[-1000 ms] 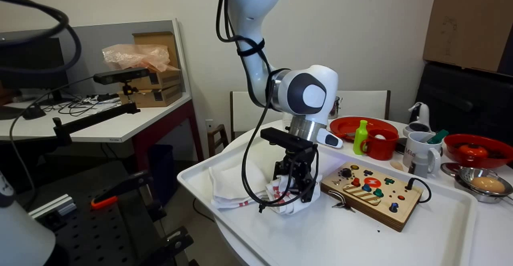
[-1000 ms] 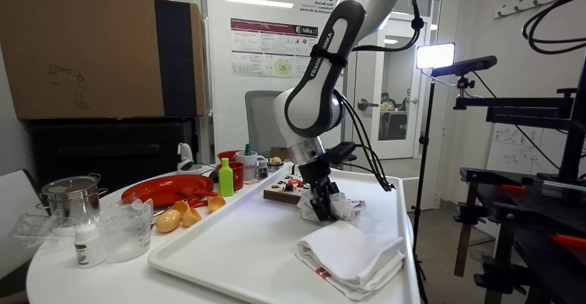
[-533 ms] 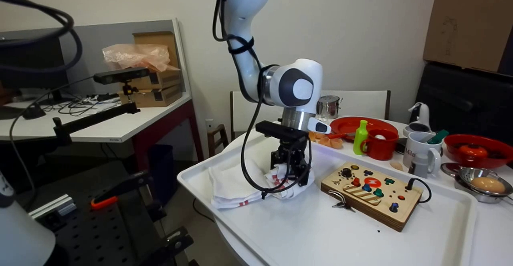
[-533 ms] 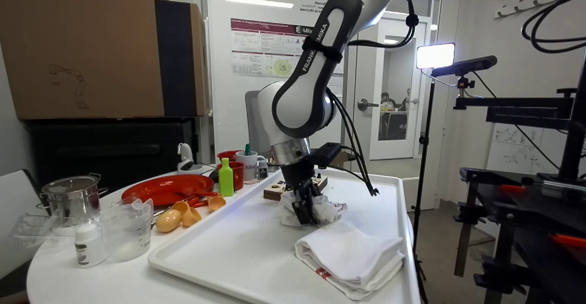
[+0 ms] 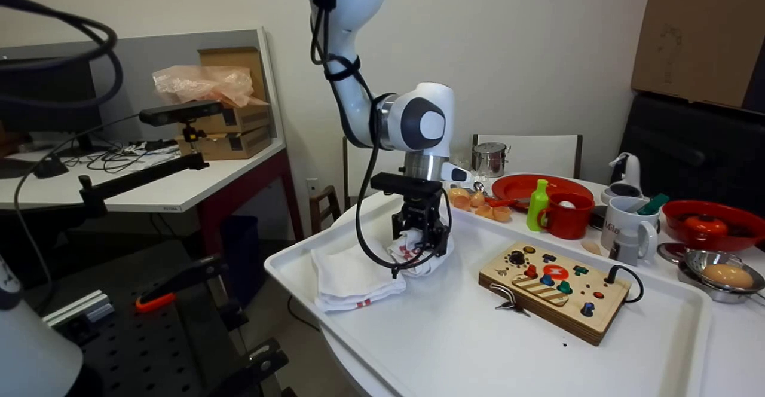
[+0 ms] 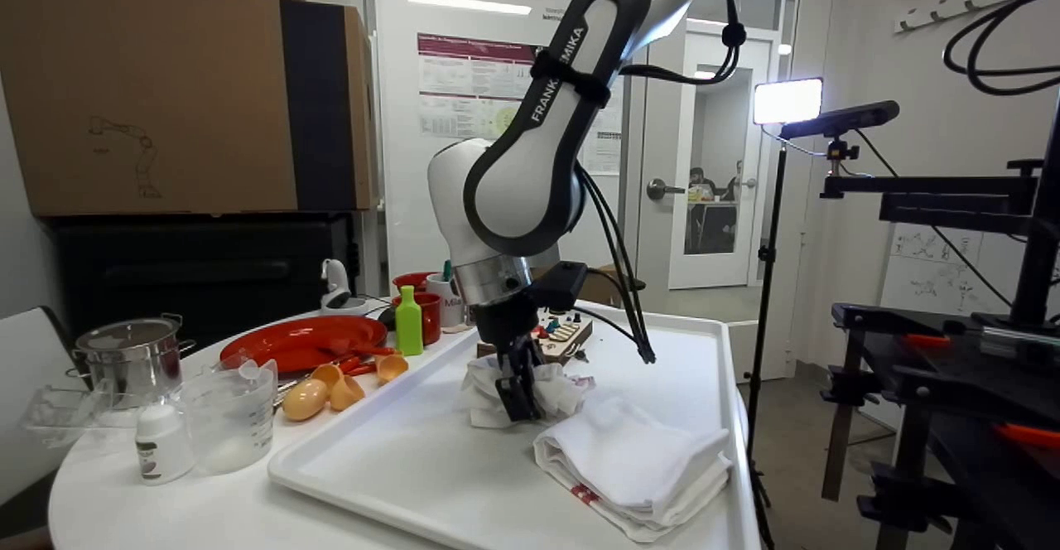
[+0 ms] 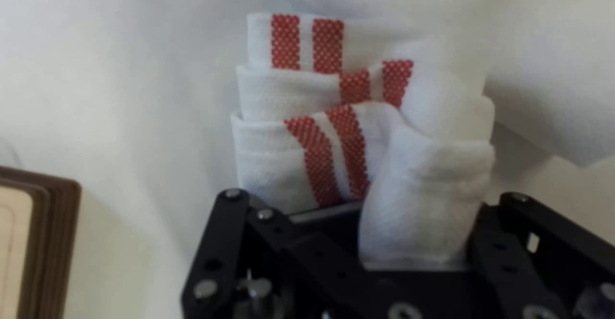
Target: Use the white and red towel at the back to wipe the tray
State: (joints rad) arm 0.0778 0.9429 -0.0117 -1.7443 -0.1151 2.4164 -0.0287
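Note:
My gripper (image 5: 421,235) is shut on a crumpled white towel with red stripes (image 7: 274,160) and presses it down on the white tray (image 5: 454,349). In the wrist view the gripper's fingers (image 7: 379,218) have cloth bunched between them; the fingertips are hidden by it. The held towel also shows in an exterior view (image 6: 563,393), spread around the gripper (image 6: 517,401) on the tray (image 6: 389,475). A second, folded white towel with a red mark (image 6: 633,459) lies flat on the tray close beside the held one; it also shows in an exterior view (image 5: 352,274).
A wooden box with knobs and switches (image 5: 556,289) sits on the tray, with a small metal clasp (image 5: 508,298) at its side. Beyond the tray rim stand a green bottle (image 5: 538,205), a red mug (image 5: 568,217), a red plate (image 6: 306,343) and eggshells (image 6: 344,388).
My gripper has slid the held towel over the tray, toward the rim by the eggshells. The grip has stayed shut. The folded towel has not visibly moved.

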